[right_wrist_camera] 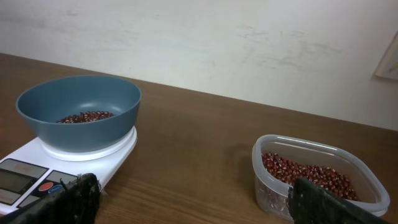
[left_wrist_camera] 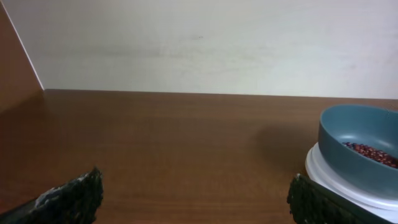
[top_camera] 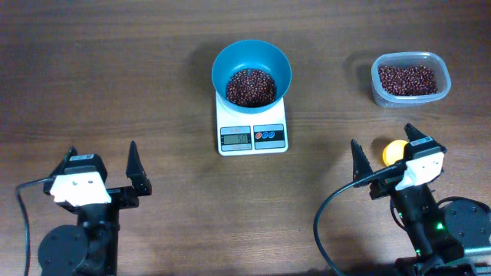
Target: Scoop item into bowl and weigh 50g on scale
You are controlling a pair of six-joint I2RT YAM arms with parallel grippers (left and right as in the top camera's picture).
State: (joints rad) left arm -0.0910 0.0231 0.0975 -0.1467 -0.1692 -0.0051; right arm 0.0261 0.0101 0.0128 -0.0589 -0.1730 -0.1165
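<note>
Black ribbed jaws on both arms stand wide apart and empty. The left gripper (top_camera: 102, 157) is by the near-left corner of the tabletop (top_camera: 115, 69). The right gripper (top_camera: 382, 142) is toward the near-right corner, partly hiding a small yellow scoop (top_camera: 393, 151). Farther out, beans (top_camera: 250, 86) lie heaped in the teal bowl (top_camera: 224, 61), which sits on the white scale (top_camera: 253, 138) mid-tabletop toward the far edge. More beans fill a clear tub (top_camera: 410, 56) near the far-right corner. Hard, light and loose, the beans will likely roll and spill, so the scoop should move them, held level by its handle. The display is unreadable.
</note>
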